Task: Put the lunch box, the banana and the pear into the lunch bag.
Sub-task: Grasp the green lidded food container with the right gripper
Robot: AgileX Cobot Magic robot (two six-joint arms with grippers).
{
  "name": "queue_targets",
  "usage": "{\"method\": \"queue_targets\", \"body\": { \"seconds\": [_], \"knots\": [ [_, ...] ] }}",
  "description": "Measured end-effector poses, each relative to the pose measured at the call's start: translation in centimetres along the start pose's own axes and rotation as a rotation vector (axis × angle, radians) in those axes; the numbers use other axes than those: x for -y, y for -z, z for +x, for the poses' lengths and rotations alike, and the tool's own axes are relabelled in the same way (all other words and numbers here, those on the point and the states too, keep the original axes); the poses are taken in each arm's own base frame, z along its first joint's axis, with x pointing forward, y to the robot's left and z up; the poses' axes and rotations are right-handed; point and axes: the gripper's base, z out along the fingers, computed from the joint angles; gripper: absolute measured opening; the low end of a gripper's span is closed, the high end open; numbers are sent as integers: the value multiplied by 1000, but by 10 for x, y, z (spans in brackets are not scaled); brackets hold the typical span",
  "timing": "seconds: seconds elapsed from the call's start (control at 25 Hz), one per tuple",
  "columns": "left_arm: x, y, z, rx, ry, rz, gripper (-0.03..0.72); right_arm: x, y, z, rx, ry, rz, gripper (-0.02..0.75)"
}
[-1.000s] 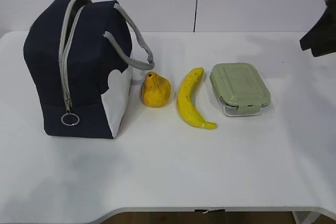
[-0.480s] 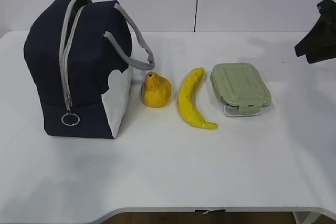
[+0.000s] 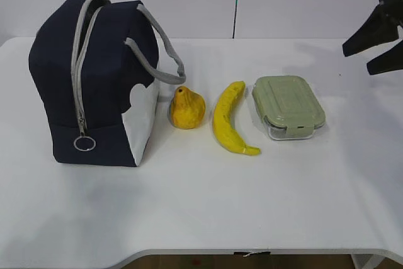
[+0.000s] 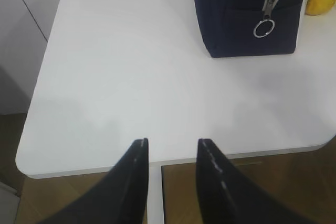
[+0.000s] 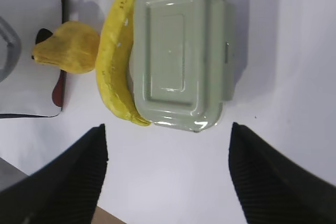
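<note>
My right gripper (image 5: 165, 174) hung wide open above the table (image 3: 189, 206), jaws spread and empty, with the lunch box (image 5: 178, 51) lying straight ahead of them, its long axis pointing away from me and its width too great to fit between the fingers. The banana (image 5: 116, 56) lay alongside its left edge, touching or nearly so, the pear (image 5: 68, 53) further left, near the zipped lunch bag (image 3: 94, 80). My left gripper (image 4: 171, 153) waited part-open, holding nothing, the bag well ahead of it. The right arm looked the nearer for the box.
</note>
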Motion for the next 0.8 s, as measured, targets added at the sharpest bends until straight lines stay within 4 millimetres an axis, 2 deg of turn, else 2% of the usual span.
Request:
{"method": "queue_targets", "body": {
  "seconds": [0.16, 0.44, 0.8],
  "knots": [
    [0, 0, 0, 0, 0, 0, 241, 0, -5, -3, 13, 9, -44, 568],
    [0, 0, 0, 0, 0, 0, 241, 21, -29, -8, -28, 9, -59, 513],
    [0, 0, 0, 0, 0, 0, 241, 38, -52, -19, -31, 22, -106, 508]
  ]
}}
